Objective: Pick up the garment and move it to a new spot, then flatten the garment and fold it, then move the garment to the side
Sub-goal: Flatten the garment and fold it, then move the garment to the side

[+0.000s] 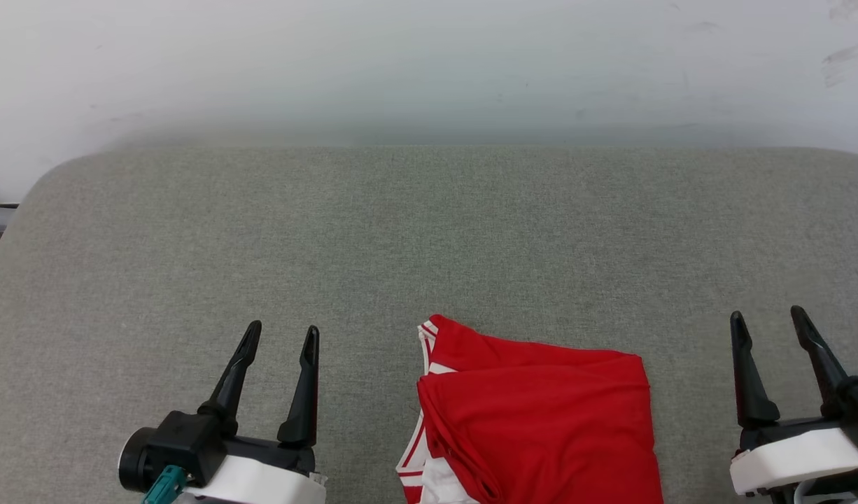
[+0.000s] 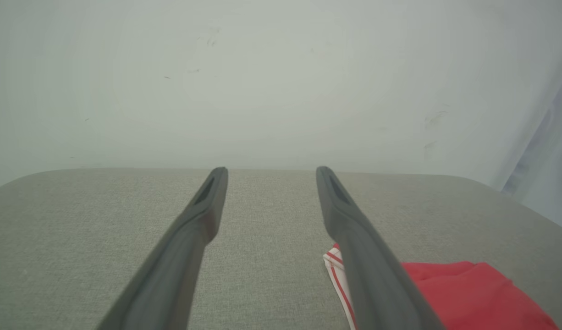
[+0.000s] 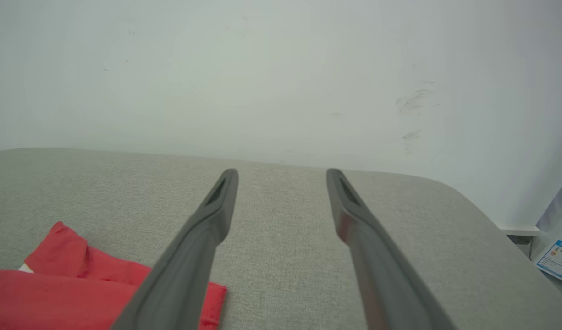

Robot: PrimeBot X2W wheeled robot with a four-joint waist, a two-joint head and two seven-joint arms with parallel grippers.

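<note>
The garment (image 1: 534, 420), red with white parts and red-white striped trim along its left side, lies folded into a compact stack at the near middle of the grey padded table (image 1: 429, 231). My left gripper (image 1: 282, 334) stands open to its left, fingers apart and empty. To the right of the stack my right gripper (image 1: 768, 318) is open too, holding nothing. The left wrist view has the garment (image 2: 464, 293) at lower right, behind the right finger. In the right wrist view the garment (image 3: 56, 284) lies at lower left.
A pale wall (image 1: 429, 63) rises right behind the table's far edge. The table's rounded corners (image 1: 44, 182) show at far left and far right. A blue-and-white printed card (image 3: 558, 259) lies beyond the table's right end.
</note>
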